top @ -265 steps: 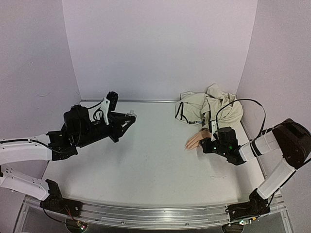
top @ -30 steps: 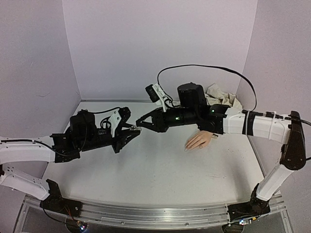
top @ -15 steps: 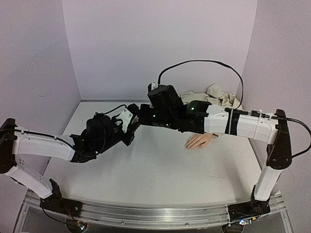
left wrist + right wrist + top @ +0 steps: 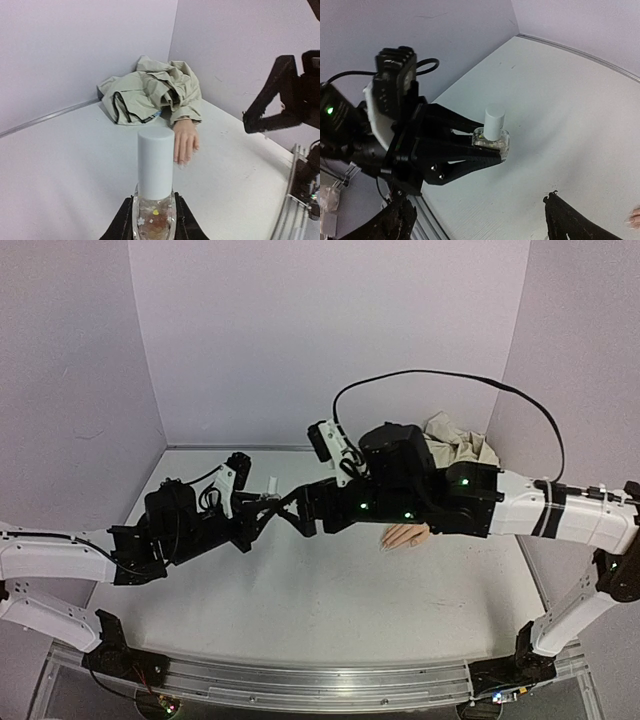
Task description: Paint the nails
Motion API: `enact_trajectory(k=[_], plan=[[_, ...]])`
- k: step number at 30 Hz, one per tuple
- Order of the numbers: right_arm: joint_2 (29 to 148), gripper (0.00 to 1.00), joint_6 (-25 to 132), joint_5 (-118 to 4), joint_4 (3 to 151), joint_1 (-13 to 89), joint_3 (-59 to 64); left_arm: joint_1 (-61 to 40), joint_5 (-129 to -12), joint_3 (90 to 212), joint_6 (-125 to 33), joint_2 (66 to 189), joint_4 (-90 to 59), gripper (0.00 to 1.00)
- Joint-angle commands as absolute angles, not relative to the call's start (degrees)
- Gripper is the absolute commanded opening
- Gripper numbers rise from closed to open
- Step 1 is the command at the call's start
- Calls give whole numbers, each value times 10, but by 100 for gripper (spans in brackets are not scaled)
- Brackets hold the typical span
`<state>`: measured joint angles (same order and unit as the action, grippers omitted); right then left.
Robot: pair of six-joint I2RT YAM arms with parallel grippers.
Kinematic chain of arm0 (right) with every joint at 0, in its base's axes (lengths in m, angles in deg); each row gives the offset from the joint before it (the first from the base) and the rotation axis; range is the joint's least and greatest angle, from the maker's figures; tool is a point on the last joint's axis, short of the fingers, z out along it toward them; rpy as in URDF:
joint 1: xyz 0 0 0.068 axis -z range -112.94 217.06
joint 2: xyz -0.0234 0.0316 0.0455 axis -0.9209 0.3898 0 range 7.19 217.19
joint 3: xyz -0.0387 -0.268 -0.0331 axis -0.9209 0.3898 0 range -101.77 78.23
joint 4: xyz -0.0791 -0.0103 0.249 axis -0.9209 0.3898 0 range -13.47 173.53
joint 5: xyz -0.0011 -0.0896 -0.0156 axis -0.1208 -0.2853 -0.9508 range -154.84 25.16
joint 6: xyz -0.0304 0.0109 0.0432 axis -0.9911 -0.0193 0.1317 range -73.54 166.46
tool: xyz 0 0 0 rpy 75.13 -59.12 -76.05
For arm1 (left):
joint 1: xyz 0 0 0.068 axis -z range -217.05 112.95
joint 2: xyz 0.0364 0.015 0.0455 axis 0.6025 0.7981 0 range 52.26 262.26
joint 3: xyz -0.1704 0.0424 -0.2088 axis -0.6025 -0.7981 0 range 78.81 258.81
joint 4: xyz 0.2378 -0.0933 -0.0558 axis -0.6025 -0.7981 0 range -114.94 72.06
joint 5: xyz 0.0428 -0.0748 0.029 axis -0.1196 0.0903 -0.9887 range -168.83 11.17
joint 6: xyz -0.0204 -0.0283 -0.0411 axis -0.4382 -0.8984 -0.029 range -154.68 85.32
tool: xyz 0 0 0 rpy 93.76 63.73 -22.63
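Well, the left gripper (image 4: 154, 216) is clamped on a small clear bottle (image 4: 155, 205) with a white cap (image 4: 155, 162), held above the table (image 4: 320, 590). Facing it, the right gripper (image 4: 298, 510) is spread wide and empty, just beside the bottle. The nails (image 4: 181, 160) tip the mannequin hand (image 4: 405, 535) — palm down on the table at the beige jacket (image 4: 150, 90) sleeve, apart from both grippers.

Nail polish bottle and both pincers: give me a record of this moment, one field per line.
bottle: upright, clamped at its clear body by the left pincer
cap: white, on the bottle
right pincer: open, empty, facing the bottle, apart from it
mannequin hand: lying flat on the table, wrist in the beige jacket
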<state>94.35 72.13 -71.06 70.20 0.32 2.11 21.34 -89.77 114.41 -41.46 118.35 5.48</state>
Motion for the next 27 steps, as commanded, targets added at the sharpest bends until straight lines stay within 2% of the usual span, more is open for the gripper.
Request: enact_trajectory(k=[1, 3, 6, 9, 12, 15, 20, 24, 27], plan=[[903, 93, 608, -490, 667, 76, 60, 192, -731, 1141, -513, 1128, -12, 0], [910, 93, 572, -376, 665, 95, 68, 187, -640, 1145, -524, 1111, -12, 0], [917, 93, 559, -280, 624, 112, 77, 186, -524, 1157, -523, 1095, -12, 0], [939, 85, 570, -191, 594, 125, 56, 185, -463, 1160, -519, 1079, -11, 0], [971, 72, 586, -120, 588, 132, 17, 185, -432, 1156, -516, 1062, -11, 0], [994, 67, 603, -53, 571, 133, 0, 186, -425, 1153, -516, 1053, -11, 0], [999, 65, 630, -20, 524, 132, 5, 186, -416, 1155, -513, 1057, -11, 0], [1009, 51, 634, -9, 519, 126, -10, 185, -411, 1160, -512, 1068, -11, 0], [1017, 47, 631, -9, 518, 120, -14, 186, -408, 1164, -511, 1074, -11, 0]])
